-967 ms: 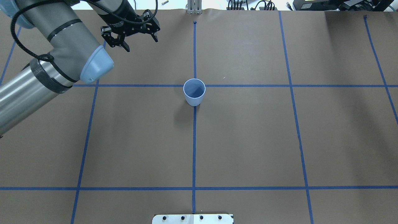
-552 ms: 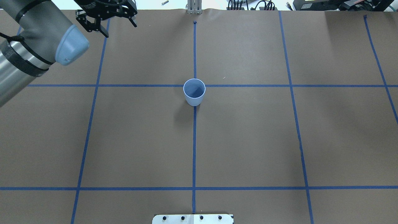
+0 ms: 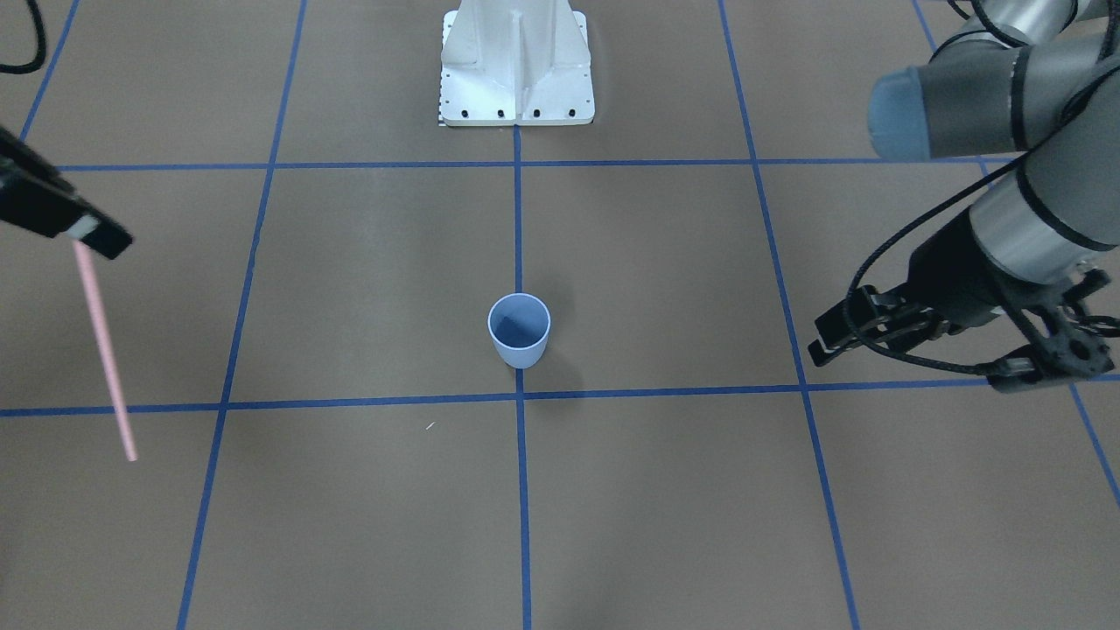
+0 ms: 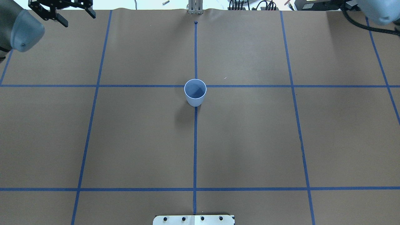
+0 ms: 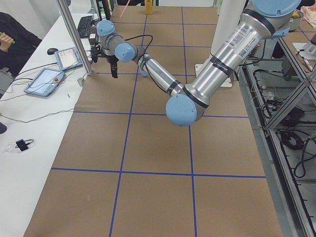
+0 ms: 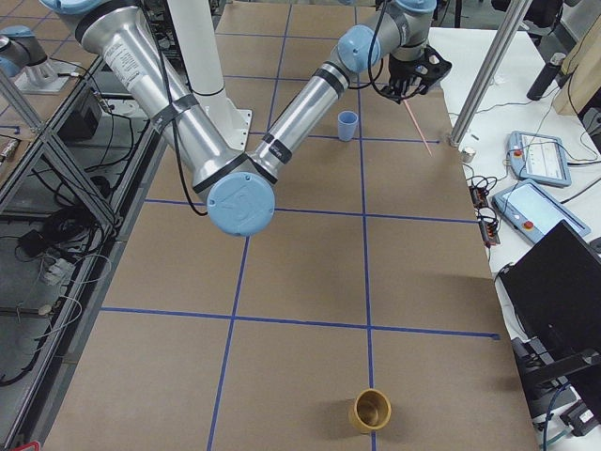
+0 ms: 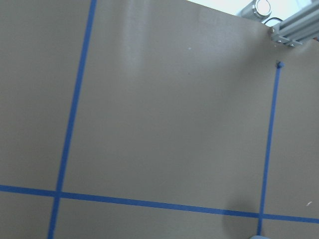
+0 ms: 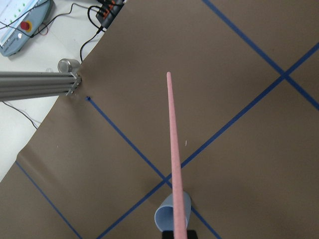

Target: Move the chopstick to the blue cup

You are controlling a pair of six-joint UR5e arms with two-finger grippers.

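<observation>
The blue cup (image 4: 195, 92) stands upright at the crossing of the blue tape lines at the table's middle; it also shows in the front view (image 3: 519, 329) and the right side view (image 6: 347, 125). My right gripper (image 3: 92, 234) is shut on the top end of the pale pink chopstick (image 3: 105, 350), which hangs down above the table well off to the cup's side. In the right wrist view the chopstick (image 8: 173, 149) points out over the cup (image 8: 167, 215). My left gripper (image 4: 78, 19) is open and empty at the table's far left corner.
The robot's white base plate (image 3: 516, 79) is at the near middle edge. A yellow-brown cup (image 6: 371, 411) stands at the table's right end. An aluminium post (image 4: 194, 9) rises at the far edge. Tablets (image 6: 535, 155) and cables lie on the white bench beyond.
My left arm has drawn back to the left and farther away, still open and empty. Part of my right arm has come into the overhead view's top right corner. The cup has not moved.
</observation>
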